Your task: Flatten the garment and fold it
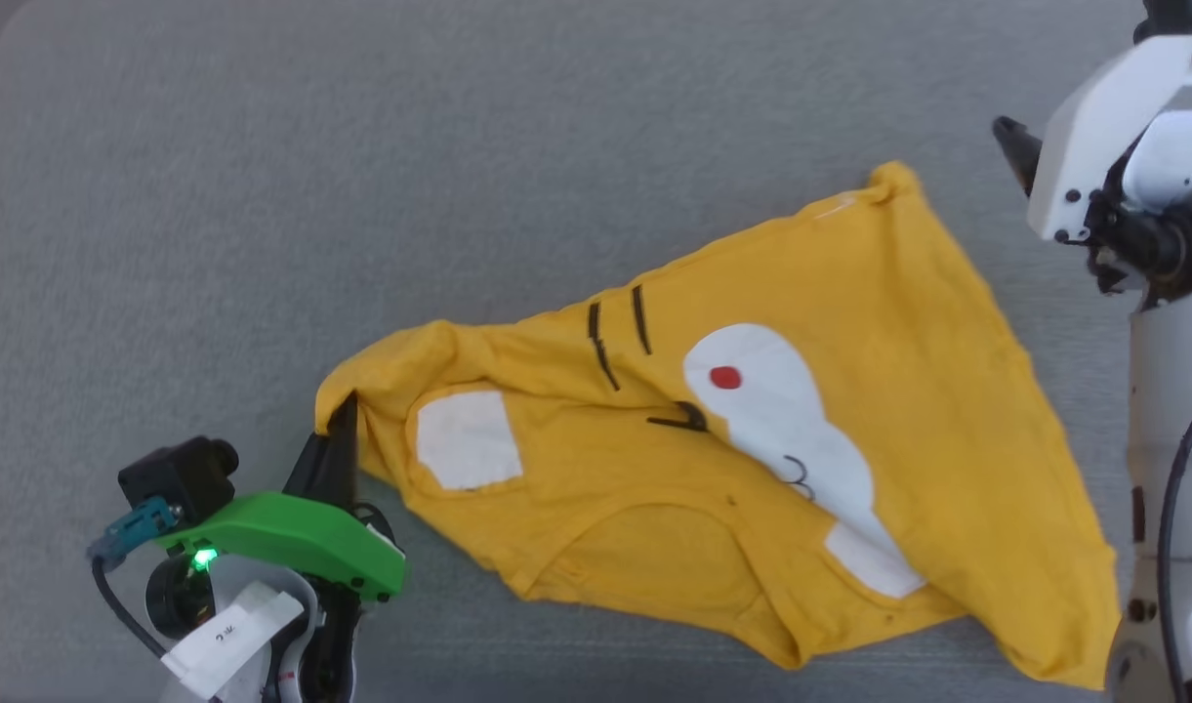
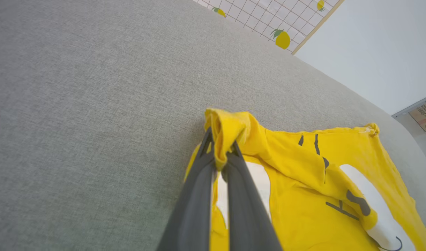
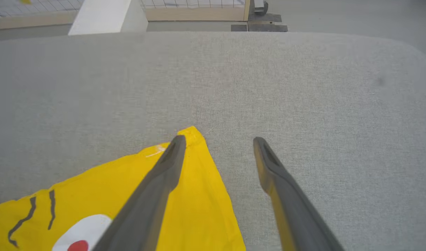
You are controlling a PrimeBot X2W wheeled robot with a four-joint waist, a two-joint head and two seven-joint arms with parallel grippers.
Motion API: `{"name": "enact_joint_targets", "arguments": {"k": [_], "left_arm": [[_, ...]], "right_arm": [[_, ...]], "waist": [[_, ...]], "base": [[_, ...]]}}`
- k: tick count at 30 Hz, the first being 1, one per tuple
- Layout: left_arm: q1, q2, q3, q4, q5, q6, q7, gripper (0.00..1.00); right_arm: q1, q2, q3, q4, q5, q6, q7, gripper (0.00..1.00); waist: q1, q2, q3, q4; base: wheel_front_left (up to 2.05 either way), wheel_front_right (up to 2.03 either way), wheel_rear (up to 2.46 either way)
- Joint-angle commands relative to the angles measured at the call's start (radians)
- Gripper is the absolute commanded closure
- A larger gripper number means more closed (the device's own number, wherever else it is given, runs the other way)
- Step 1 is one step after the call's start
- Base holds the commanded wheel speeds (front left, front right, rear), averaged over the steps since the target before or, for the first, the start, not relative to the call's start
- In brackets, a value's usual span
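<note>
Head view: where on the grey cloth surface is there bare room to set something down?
Bare grey surface: the whole far stretch beyond the garment, and the left side beyond the left claw. Crowded: the near right, under the garment.

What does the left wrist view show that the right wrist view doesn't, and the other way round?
Left wrist view, not the right: the left pincer shut on a bunched corner of the yellow T-shirt, and a cardboard box far off. Right wrist view, not the left: the right pincer open near the T-shirt's pointed corner, holding nothing. Both: the same T-shirt, its black stripes and white patch included, lying on the grey fabric surface.
</note>
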Motion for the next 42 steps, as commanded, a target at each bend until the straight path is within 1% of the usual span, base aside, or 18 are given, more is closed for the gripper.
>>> {"name": "enact_joint_targets", "arguments": {"k": [1, 3, 4, 5, 11, 14, 15, 16, 17, 18, 22, 25, 28, 30, 33, 36, 38, 42], "left_arm": [[-0.02, 0.001, 0.0, 0.003, 0.006, -0.007, -0.007, 1.0], [-0.029, -0.003, -0.001, 0.008, 0.003, -0.011, -0.013, 1.0], [-0.04, -0.007, -0.005, 0.017, 0.001, -0.019, -0.02, 1.0], [-0.045, -0.009, -0.006, 0.021, 0.0, -0.021, -0.023, 1.0], [-0.059, -0.012, -0.008, 0.039, -0.002, -0.026, -0.032, 1.0], [-0.06, -0.01, -0.01, 0.046, -0.003, -0.026, -0.033, 1.0], [-0.06, -0.009, -0.01, 0.049, -0.003, -0.027, -0.033, 1.0], [-0.06, -0.008, -0.009, 0.051, -0.003, -0.027, -0.033, 1.0], [-0.06, -0.006, -0.01, 0.053, -0.003, -0.027, -0.032, 1.0], [-0.061, -0.005, -0.01, 0.055, -0.002, -0.027, -0.032, 1.0], [-0.058, 0.002, -0.008, 0.064, -0.002, -0.026, -0.031, 1.0], [-0.048, 0.004, -0.009, 0.071, -0.003, -0.023, -0.031, 1.0], [-0.03, 0.001, -0.011, 0.075, -0.004, -0.015, -0.031, 1.0], [-0.012, 0.0, -0.009, 0.076, -0.007, -0.009, -0.031, 1.0], [0.016, -0.002, -0.008, 0.074, -0.01, 0.001, -0.031, 1.0], [0.04, -0.004, -0.007, 0.071, -0.015, 0.009, -0.031, 1.0], [0.055, -0.008, -0.006, 0.067, -0.022, 0.011, -0.031, 1.0], [0.076, -0.024, 0.003, 0.058, -0.063, -0.001, -0.03, 1.0]], "right_arm": [[-0.022, -0.015, 0.009, 0.021, -0.036, -0.001, 0.038, 0.0], [-0.043, -0.028, 0.024, 0.044, -0.078, -0.001, 0.083, 0.0], [-0.059, -0.044, 0.048, 0.07, -0.118, -0.001, 0.129, 0.0], [-0.06, -0.047, 0.061, 0.079, -0.124, -0.001, 0.14, 0.0], [-0.047, -0.058, 0.115, 0.117, -0.109, -0.001, 0.164, 0.0], [-0.032, -0.057, 0.112, 0.134, -0.088, -0.001, 0.185, 0.0], [-0.028, -0.054, 0.098, 0.139, -0.078, -0.001, 0.196, 0.24], [-0.024, -0.052, 0.098, 0.14, -0.072, -0.001, 0.2, 0.6], [-0.021, -0.05, 0.091, 0.133, -0.06, -0.001, 0.191, 0.87], [-0.02, -0.048, 0.078, 0.125, -0.047, -0.001, 0.181, 1.0], [-0.021, -0.034, 0.025, 0.057, 0.038, -0.001, 0.076, 1.0], [0.01, -0.042, 0.003, -0.022, 0.112, -0.001, 0.003, 1.0], [0.089, -0.055, -0.014, -0.121, 0.197, -0.001, -0.019, 1.0], [0.177, -0.064, -0.012, -0.202, 0.247, -0.001, -0.001, 1.0], [0.351, -0.071, -0.013, -0.334, 0.308, -0.001, 0.06, 1.0], [0.516, -0.053, -0.031, -0.447, 0.355, -0.001, 0.125, 1.0], [0.627, -0.029, -0.044, -0.511, 0.383, -0.001, 0.169, 1.0], [0.762, 0.001, -0.054, -0.581, 0.419, -0.001, 0.227, 1.0]], "waist": [[0.0, 0.0, 0.137, 0.126], [0.0, 0.0, 0.158, 0.141], [0.0, 0.0, 0.183, 0.155], [0.0, 0.0, 0.189, 0.159], [0.0, 0.0, 0.207, 0.159], [0.0, 0.0, 0.199, 0.151], [0.0, 0.0, 0.193, 0.146], [0.0, 0.0, 0.186, 0.141], [0.0, 0.0, 0.177, 0.134], [0.0, 0.0, 0.17, 0.129], [0.0, 0.0, 0.114, 0.093], [0.0, 0.0, 0.056, 0.061], [0.0, 0.0, -0.003, 0.029], [0.0, 0.0, -0.044, 0.003], [0.0, 0.0, -0.099, -0.031], [0.0, 0.0, -0.139, -0.057], [0.0, 0.0, -0.165, -0.073], [0.0, 0.0, -0.19, -0.092]], "base": [[0.0, 0.0, 0.0], [0.0, 0.0, 0.0], [0.0, 0.0, 0.0], [0.0, 0.0, 0.0], [0.0, 0.0, 0.0], [0.0, 0.0, 0.0], [0.0, 0.0, 0.0], [0.0, 0.0, 0.0], [0.0, 0.0, 0.0], [0.0, 0.0, 0.0], [0.0, 0.0, 0.0], [0.0, 0.0, 0.0], [0.0, 0.0, 0.0], [0.0, 0.0, 0.0], [0.0, 0.0, 0.0], [0.0, 0.0, 0.0], [0.0, 0.0, 0.0], [0.0, 0.0, 0.0]]}}
